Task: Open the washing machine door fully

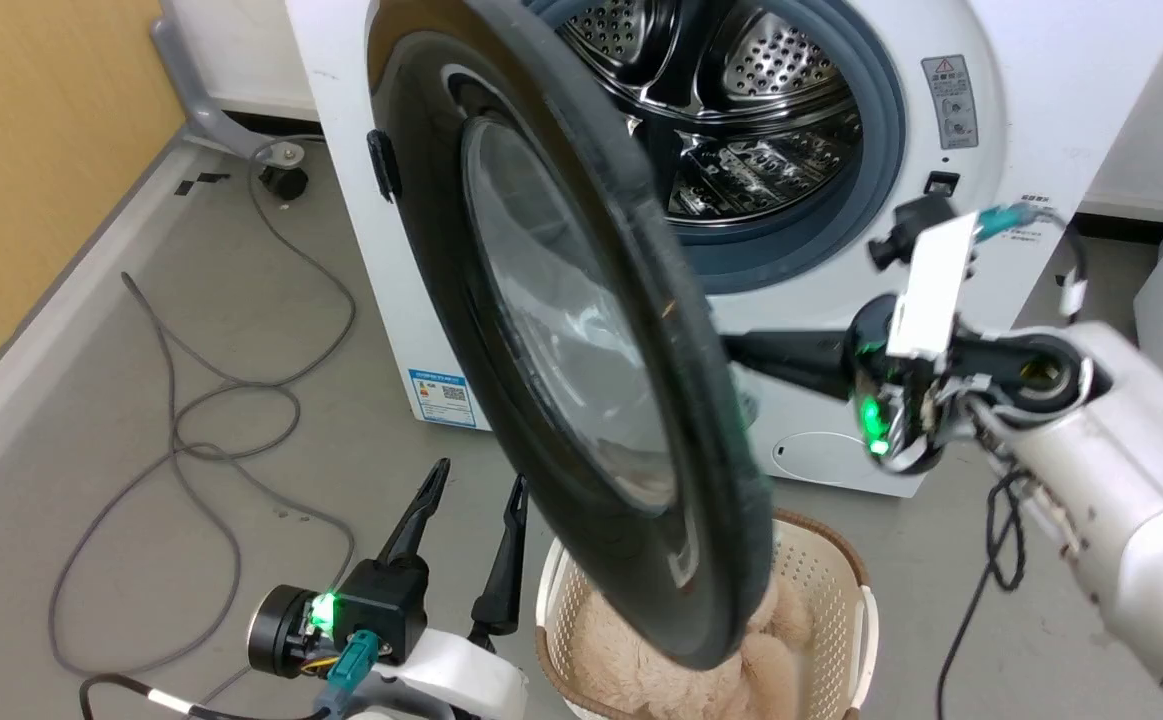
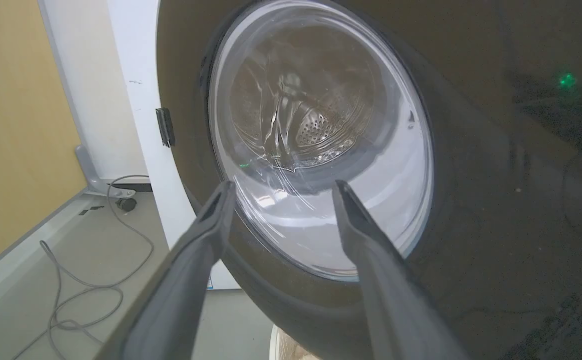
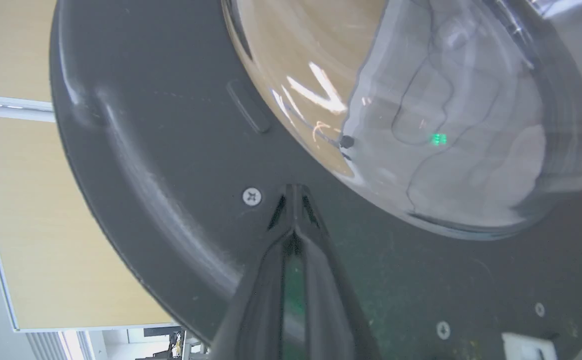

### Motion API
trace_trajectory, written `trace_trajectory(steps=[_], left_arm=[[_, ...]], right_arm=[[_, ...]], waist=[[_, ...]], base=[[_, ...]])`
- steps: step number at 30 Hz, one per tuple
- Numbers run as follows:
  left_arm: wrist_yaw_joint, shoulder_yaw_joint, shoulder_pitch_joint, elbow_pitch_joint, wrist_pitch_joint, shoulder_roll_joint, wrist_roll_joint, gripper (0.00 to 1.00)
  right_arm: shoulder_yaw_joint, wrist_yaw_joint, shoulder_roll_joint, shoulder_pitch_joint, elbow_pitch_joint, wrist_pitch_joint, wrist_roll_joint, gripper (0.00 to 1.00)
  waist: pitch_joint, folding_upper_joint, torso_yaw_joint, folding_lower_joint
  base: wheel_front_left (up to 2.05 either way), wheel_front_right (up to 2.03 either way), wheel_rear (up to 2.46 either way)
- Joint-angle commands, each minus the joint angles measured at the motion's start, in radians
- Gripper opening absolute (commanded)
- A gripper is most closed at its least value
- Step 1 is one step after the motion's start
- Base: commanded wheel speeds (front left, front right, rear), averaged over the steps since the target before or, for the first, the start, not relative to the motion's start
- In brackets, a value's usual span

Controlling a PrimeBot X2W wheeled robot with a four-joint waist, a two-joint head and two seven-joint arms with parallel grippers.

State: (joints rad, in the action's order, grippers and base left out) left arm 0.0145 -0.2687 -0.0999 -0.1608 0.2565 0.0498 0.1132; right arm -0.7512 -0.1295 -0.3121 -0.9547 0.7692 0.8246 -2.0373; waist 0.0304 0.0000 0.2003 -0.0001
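A grey cable (image 1: 171, 400) loops over the floor (image 1: 91, 560), well to the left of the washing machine door (image 1: 561, 320). Just left of the door's lower edge the left claw (image 1: 481, 472) stands wide, holding nothing, its fingers pointing up at the door's glossy outer face. In the left wrist view that claw (image 2: 284, 185) frames the door's glass bowl (image 2: 321, 140) without touching it.

The door hangs from the left side of the washing machine (image 1: 1041, 80), swung well out, its rim turned towards the head camera. Under the door's lower rim sits a pale basket (image 1: 826, 585) with something beige and fluffy inside. Behind the door, the steel drum (image 1: 741, 90) lies exposed.

Right of the door, the right claw (image 3: 295, 190) is closed to a narrow point with nothing between its fingers, its tips against the door's dark inner face beside a screw (image 3: 251, 196).
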Motion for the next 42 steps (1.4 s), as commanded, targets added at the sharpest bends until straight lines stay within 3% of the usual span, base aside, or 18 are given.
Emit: trace_trajectory(steps=[1, 11, 16, 24, 25, 26, 27, 28, 36, 42], left_arm=[[-0.005, 0.005, 0.012, -0.001, 0.005, 0.004, -0.008, 1.0], [-0.006, 0.018, 0.016, 0.001, 0.005, 0.005, -0.013, 1.0], [-0.002, 0.027, 0.017, 0.004, 0.005, 0.004, -0.012, 1.0], [0.002, 0.053, 0.028, 0.003, 0.005, 0.009, -0.011, 1.0], [0.002, 0.056, 0.03, 0.004, 0.005, 0.01, -0.012, 1.0], [0.003, 0.06, 0.031, 0.004, 0.005, 0.012, -0.012, 1.0], [0.004, 0.065, 0.032, 0.005, 0.005, 0.014, -0.012, 1.0], [0.006, 0.071, 0.034, 0.005, 0.005, 0.016, -0.012, 1.0], [0.011, 0.099, 0.05, 0.007, 0.005, 0.024, -0.013, 1.0], [0.012, 0.106, 0.063, 0.002, 0.005, 0.023, -0.014, 1.0]], right_arm=[[-0.006, -0.001, 0.005, 0.024, -0.014, -0.004, -0.011, 0.0], [-0.069, -0.001, -0.025, 0.142, -0.157, -0.108, -0.116, 0.0], [-0.002, -0.001, -0.055, 0.241, -0.262, -0.269, -0.165, 0.0], [0.186, -0.001, -0.108, 0.544, -0.524, -0.543, -0.185, 0.0], [0.205, -0.001, -0.114, 0.583, -0.554, -0.569, -0.176, 0.25], [0.224, -0.001, -0.118, 0.621, -0.585, -0.592, -0.165, 0.42], [0.245, -0.001, -0.119, 0.659, -0.613, -0.616, -0.157, 0.9], [0.262, -0.001, -0.117, 0.696, -0.636, -0.637, -0.151, 1.0], [0.36, -0.001, -0.078, 0.895, -0.797, -0.761, -0.044, 1.0], [0.39, -0.001, -0.084, 0.969, -0.802, -0.965, 0.193, 1.0]], waist=[[-0.001, 0.0, -0.002, 0.0001], [0.001, 0.0, -0.029, 0.0001], [-0.003, 0.0, -0.048, 0.0001], [-0.02, 0.0, -0.075, 0.0001], [-0.021, 0.0, -0.078, 0.0001], [-0.022, 0.0, -0.081, 0.0001], [-0.023, 0.0, -0.085, 0.0001], [-0.023, 0.0, -0.088, 0.0001], [-0.035, 0.0, -0.111, 0.0001], [-0.05, 0.0, -0.126, 0.0001]], base=[[0.0, 0.0, 0.0], [0.0, 0.0, 0.0], [0.0, 0.0, 0.0], [0.0, 0.0, 0.0], [0.0, 0.0, 0.0], [0.0, 0.0, 0.0], [0.0, 0.0, 0.0], [0.0, 0.0, 0.0], [0.0, 0.0, 0.0], [0.0, 0.0, 0.0]])
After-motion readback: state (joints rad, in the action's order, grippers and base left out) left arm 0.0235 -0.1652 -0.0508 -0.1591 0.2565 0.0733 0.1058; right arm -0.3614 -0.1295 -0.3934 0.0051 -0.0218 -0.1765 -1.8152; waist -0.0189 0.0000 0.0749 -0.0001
